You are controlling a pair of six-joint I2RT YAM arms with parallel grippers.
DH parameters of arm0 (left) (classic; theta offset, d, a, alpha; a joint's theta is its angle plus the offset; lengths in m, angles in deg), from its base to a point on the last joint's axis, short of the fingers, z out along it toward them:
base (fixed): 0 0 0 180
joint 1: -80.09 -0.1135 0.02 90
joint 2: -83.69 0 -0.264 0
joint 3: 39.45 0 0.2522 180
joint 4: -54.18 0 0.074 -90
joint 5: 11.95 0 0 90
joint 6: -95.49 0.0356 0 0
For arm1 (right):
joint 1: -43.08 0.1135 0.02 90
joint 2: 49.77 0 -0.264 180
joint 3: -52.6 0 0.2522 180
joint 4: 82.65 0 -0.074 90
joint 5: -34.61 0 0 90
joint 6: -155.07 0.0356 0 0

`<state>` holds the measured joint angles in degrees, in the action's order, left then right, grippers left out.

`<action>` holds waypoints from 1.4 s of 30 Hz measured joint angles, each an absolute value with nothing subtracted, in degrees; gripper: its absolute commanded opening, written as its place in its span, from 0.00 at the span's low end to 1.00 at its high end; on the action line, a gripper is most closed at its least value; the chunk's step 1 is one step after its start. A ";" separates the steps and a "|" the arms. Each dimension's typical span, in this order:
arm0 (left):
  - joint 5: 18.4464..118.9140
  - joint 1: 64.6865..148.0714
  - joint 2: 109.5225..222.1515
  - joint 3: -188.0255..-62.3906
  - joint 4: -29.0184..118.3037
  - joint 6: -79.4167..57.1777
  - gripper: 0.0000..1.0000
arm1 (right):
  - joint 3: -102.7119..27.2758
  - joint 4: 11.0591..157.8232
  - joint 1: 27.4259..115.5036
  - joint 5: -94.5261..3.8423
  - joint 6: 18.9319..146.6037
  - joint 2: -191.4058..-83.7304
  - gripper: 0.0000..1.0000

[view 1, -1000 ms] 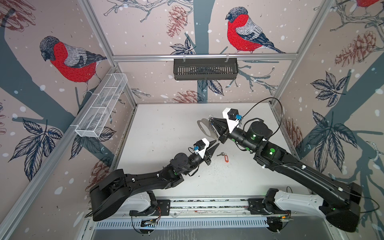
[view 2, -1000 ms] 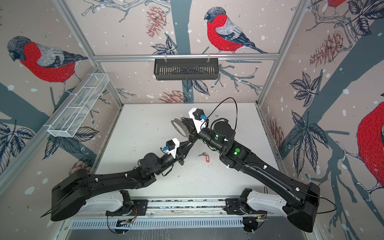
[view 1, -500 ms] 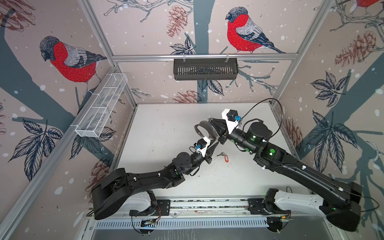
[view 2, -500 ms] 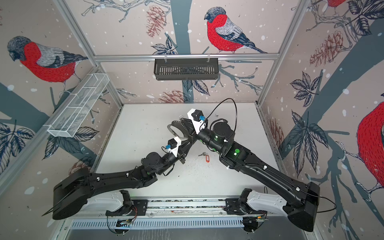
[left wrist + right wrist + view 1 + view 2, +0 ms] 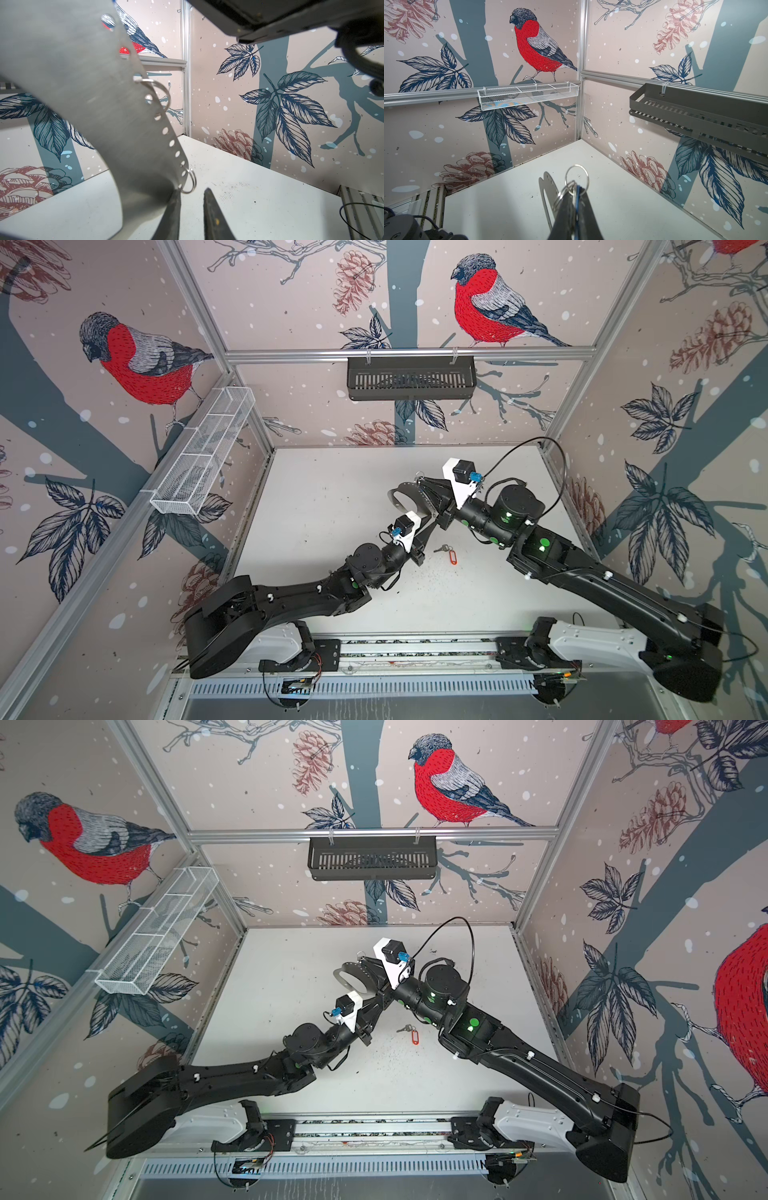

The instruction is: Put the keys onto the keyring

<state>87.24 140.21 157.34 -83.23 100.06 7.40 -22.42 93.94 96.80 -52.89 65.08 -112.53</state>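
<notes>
Above the table [image 5: 324, 497], the right gripper [image 5: 420, 483] pinches the metal keyring [image 5: 572, 190].

Both top views: set high on the front rail [image 5: 415, 649] side, opposite the dark shelf [image 5: 411, 377] [image 5: 372, 859], tilted down toward it. Far enough back to take in the whole table [image 5: 332, 497]. Framing nearly equal, slight sideways offset.

Left wrist view: low over the table, aimed at the corner post [image 5: 185, 83] right of the shelf. Keyring [image 5: 93, 104] very near the lens.

Right wrist view: low, aimed at the corner left of the shelf [image 5: 695, 110]. Shares shelf and mesh basket [image 5: 527, 95] with the top views.
</notes>
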 measured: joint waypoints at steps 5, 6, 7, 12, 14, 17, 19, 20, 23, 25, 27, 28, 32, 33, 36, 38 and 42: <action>87.64 140.23 157.34 -83.36 100.06 7.40 0.22 | -22.42 93.94 97.10 -53.20 65.06 -112.51 0.00; 87.74 140.23 157.34 -83.40 100.02 7.40 0.22 | -22.42 93.94 97.12 -53.42 65.06 -112.51 0.00; 88.03 140.23 157.34 -83.45 100.02 7.40 0.22 | -22.42 93.94 97.17 -53.66 65.06 -112.51 0.00; 88.66 140.23 157.43 -83.58 99.93 7.38 0.22 | -22.42 93.94 97.54 -53.79 65.06 -112.51 0.00; 88.82 140.23 157.56 -83.62 99.91 7.38 0.22 | -22.42 93.94 97.65 -54.03 65.06 -112.51 0.00; 89.21 140.23 157.63 -83.62 99.84 7.38 0.24 | -22.42 93.94 97.78 -54.18 65.04 -112.49 0.00; 89.25 140.23 157.63 -83.62 99.82 7.36 0.24 | -22.42 93.94 97.84 -54.27 65.04 -112.49 0.00; 89.32 140.23 157.63 -83.62 99.78 7.33 0.24 | -22.42 93.94 97.91 -54.44 65.04 -112.49 0.00; 89.87 140.23 157.63 -83.62 99.73 7.31 0.24 | -22.42 93.96 98.15 -54.49 65.04 -112.46 0.00; 90.08 140.23 157.63 -83.62 99.73 7.22 0.24 | -22.42 93.96 98.26 -54.51 65.04 -112.46 0.00; 90.24 140.23 157.63 -83.62 99.73 7.22 0.24 | -22.42 93.96 98.35 -54.73 65.01 -112.46 0.00; 90.30 140.23 157.60 -83.62 99.73 7.20 0.23 | -22.42 93.96 98.41 -54.90 65.01 -112.49 0.00; 91.90 140.23 157.60 -83.62 99.73 7.16 0.19 | -22.42 93.96 98.76 -54.95 65.01 -112.49 0.00; 92.40 140.23 157.60 -83.62 99.73 6.98 0.16 | -22.42 93.96 98.89 -54.99 65.01 -112.49 0.00; 93.30 140.25 157.60 -83.62 99.73 6.98 0.12 | -22.33 94.07 99.22 -55.17 65.04 -112.49 0.00; 94.02 140.25 157.60 -83.62 99.73 6.98 0.10 | -22.27 94.05 99.40 -55.27 65.04 -112.49 0.00; 96.14 140.25 157.49 -83.58 99.73 6.98 0.08 | -22.11 94.22 99.64 -55.30 65.04 -112.46 0.00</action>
